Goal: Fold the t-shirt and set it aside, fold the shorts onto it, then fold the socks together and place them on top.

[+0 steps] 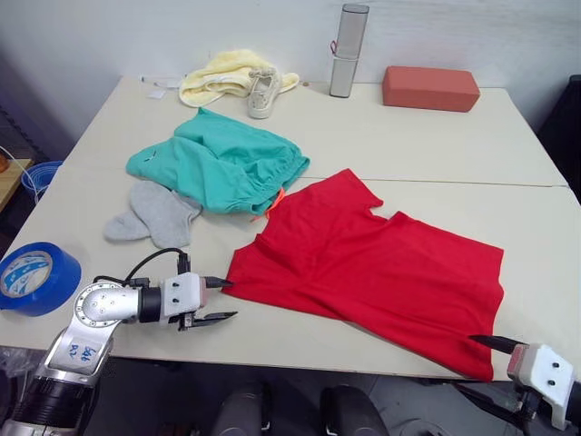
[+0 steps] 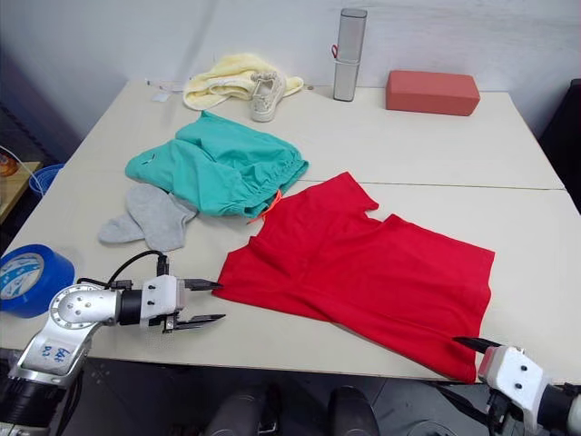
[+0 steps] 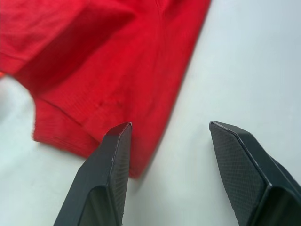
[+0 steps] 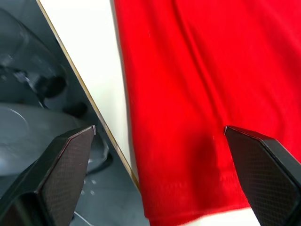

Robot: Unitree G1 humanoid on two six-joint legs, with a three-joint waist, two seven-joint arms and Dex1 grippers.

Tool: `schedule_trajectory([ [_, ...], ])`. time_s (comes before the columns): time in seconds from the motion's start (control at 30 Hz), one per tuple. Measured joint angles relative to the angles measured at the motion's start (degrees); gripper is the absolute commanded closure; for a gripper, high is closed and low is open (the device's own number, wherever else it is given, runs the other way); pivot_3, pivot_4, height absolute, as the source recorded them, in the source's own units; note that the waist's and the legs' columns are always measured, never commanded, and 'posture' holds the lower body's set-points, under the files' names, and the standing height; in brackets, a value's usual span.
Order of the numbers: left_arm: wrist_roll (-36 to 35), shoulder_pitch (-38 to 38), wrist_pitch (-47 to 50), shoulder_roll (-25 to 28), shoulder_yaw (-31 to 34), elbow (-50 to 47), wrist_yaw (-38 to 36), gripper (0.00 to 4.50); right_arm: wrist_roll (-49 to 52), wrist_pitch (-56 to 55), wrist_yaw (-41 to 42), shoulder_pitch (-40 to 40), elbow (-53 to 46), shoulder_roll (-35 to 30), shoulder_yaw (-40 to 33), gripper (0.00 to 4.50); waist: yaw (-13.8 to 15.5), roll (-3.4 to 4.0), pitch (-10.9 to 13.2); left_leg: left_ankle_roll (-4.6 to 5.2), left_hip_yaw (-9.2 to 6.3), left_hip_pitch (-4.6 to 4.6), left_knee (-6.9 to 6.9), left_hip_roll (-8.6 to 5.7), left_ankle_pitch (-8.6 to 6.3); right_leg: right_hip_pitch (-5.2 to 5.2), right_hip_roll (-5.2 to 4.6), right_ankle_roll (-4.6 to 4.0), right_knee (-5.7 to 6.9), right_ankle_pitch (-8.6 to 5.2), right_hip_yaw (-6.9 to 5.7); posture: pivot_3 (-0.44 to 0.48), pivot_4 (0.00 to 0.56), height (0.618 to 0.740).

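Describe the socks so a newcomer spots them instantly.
On the beige table, find the teal-green shorts on the robot's left half. The light grey knit ankle socks lie against their near-left edge: the smallest, only grey fabric there.

Lab: bare worktable, tape roll

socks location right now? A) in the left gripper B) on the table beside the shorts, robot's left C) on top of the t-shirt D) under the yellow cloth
B: the socks lie flat on the table, touching the shorts at their near-left edge, apart from the t-shirt.
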Motion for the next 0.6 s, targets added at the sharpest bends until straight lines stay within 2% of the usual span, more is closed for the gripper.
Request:
schedule_trajectory([
  [0.13,2.01,-2.94,-1.79,-0.76,-1.88,1.71,0.68,1.74,-4.48,-4.24,-2.8,-0.53,2.14,0.02,2.19,0.04,0.1,0.05,-0.05,-0.01,0.01,0.06,0.01,-0.01,0.01,0.06,0.0,0.01,0.03,0.01,-0.01,0.0,0.15,0.74],
  [0.27,2.78,-5.45,-2.5,-0.78,-3.67,4.24,0.64,1.74,-5.67,-5.38,-4.55,-1.09,3.1,-0.13,3.42,0.9,0.03,-0.07,-0.16,-0.02,0.01,0.24,0.02,-0.01,0.04,0.22,0.0,0.03,0.06,0.02,-0.01,0.0,0.15,0.74],
  [0.37,3.16,-8.27,-3.12,-0.87,-5.68,7.3,0.41,2.63,-6.57,-5.62,-4.8,-2.5,3.58,-0.6,4.93,1.77,-0.01,-0.44,-0.37,-0.02,-0.02,0.51,0.0,0.02,0.1,0.54,0.0,0.08,0.03,0.05,-0.01,0.0,0.15,0.74],
  [0.43,3.7,-9.02,-3.04,-0.99,-6.64,8.25,0.38,3.27,-6.63,-5.74,-5.07,-2.72,3.71,-0.6,5.55,2.32,-0.36,-0.53,-0.36,0.0,0.0,1.01,-0.12,0.04,0.05,1.09,0.0,-0.03,-0.17,0.01,0.12,0.0,0.15,0.74],
  [0.5,3.83,-9.42,-3.01,-0.97,-7.23,8.99,0.19,3.92,-6.63,-5.88,-5.07,-2.74,3.68,-0.6,5.77,2.84,-0.55,-0.63,-0.43,-0.01,0.03,1.12,-0.35,0.04,0.05,1.26,0.0,-0.87,-0.46,-0.31,0.23,0.0,0.15,0.74],
  [0.57,3.83,-9.39,-3.01,-0.63,-7.48,9.24,-0.49,4.49,-6.6,-5.96,-5.06,-2.62,3.6,-0.6,5.88,3.33,-0.87,-0.7,-0.48,-0.01,0.04,1.15,-0.48,0.04,0.05,1.39,0.0,-0.92,-0.69,-0.27,0.23,0.0,0.15,0.74],
  [0.6,3.82,-9.3,-3.01,-0.4,-7.47,9.33,-0.7,4.5,-6.57,-5.96,-5.03,-2.57,3.53,-0.6,5.9,3.56,-1.19,-0.72,-0.48,-0.01,0.04,1.16,-0.5,0.04,0.05,1.47,0.0,-0.92,-0.72,-0.27,0.23,0.0,0.15,0.74],
])
